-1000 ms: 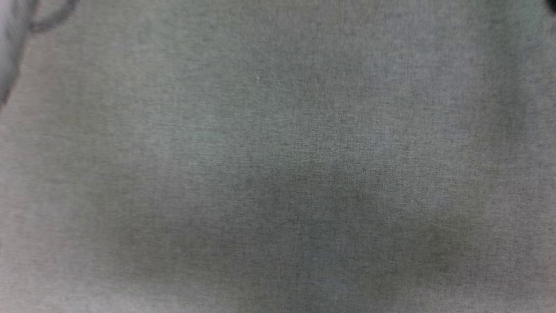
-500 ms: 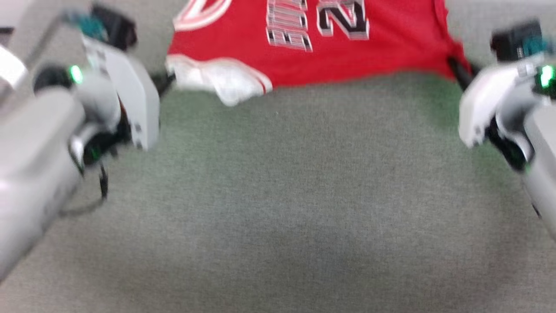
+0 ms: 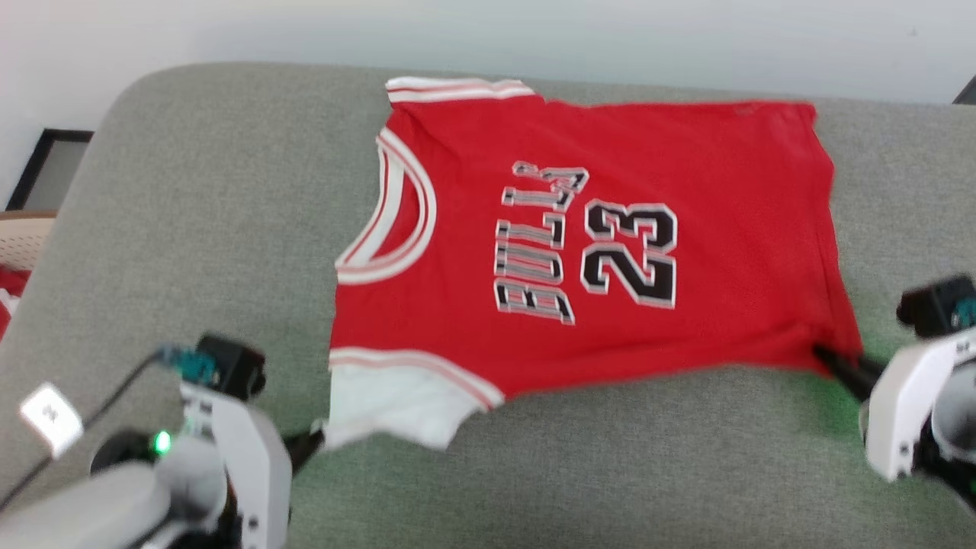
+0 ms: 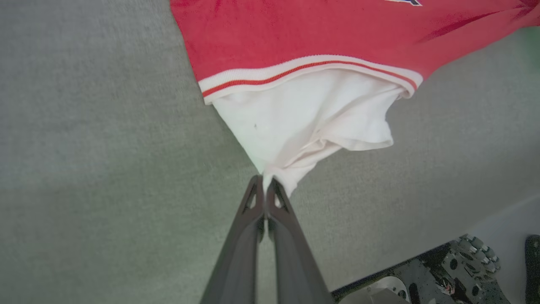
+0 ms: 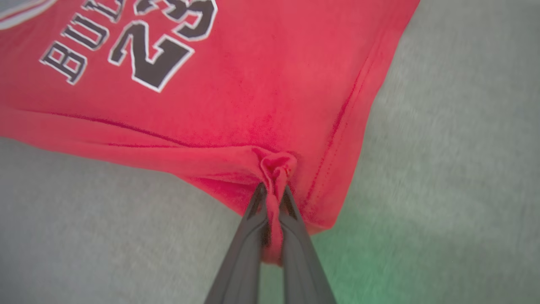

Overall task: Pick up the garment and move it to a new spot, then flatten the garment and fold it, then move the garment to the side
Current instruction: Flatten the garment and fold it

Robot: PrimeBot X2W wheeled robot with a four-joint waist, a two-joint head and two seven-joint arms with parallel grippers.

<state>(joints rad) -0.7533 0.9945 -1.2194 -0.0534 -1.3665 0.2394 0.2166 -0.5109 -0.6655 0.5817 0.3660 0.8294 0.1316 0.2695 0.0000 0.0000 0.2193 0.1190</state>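
Observation:
The garment, a red shirt with black "BULLS 23" lettering, lies spread on the grey cushion, neck to the left, hem to the right. My left gripper is shut on the tip of the near white sleeve, seen close in the left wrist view where the left gripper pinches the cloth. My right gripper is shut on a bunched red fold at the near hem corner; the right gripper has red cloth between its fingers.
A pale wall runs behind the cushion's far edge. A dark frame and a bit of red-and-white cloth show off the cushion's left end. Bare grey cushion stretches in front of the shirt and to its left.
The head camera has tilted up: from bare grey fabric, to the shirt's near edge, to the whole shirt and wall now. Both grippers stay shut on the shirt's near corners.

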